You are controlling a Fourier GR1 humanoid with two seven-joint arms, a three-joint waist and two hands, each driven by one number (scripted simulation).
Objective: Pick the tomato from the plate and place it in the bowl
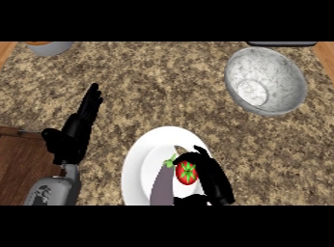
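Speckled brown stone counter (162, 77), with pale wood strips along both sides and a darker wooden panel (13, 164) at the lower left. Low in the middle, a white plate (138, 169), cut off by the lower edge. On its right half, a red tomato (186, 173) with a green stalk facing straight up. Cannot tell whether resting on the plate or raised just above it. Over the plate's right side, the right hand (214, 181), coming in from below; fingers curled round the tomato's right flank, one fingertip (198, 150) hooking over its top, another dark part of the hand showing below it. Left of the tomato, a purple-grey eggplant lying on the plate. At the left of the view, the left hand (76, 132), near the plate's rim but clear of it; fingers straight, pressed close together, pointing up the counter, thumb apart at the side; below it, the grey forearm (52, 190). At the upper right, well apart from the plate, a grey marbled bowl (284, 72), its inside open to view. At the top left edge, part of a pale round vessel (50, 47) with something orange in it; at the top right edge, a flat dark thing (280, 44), mostly cut off.
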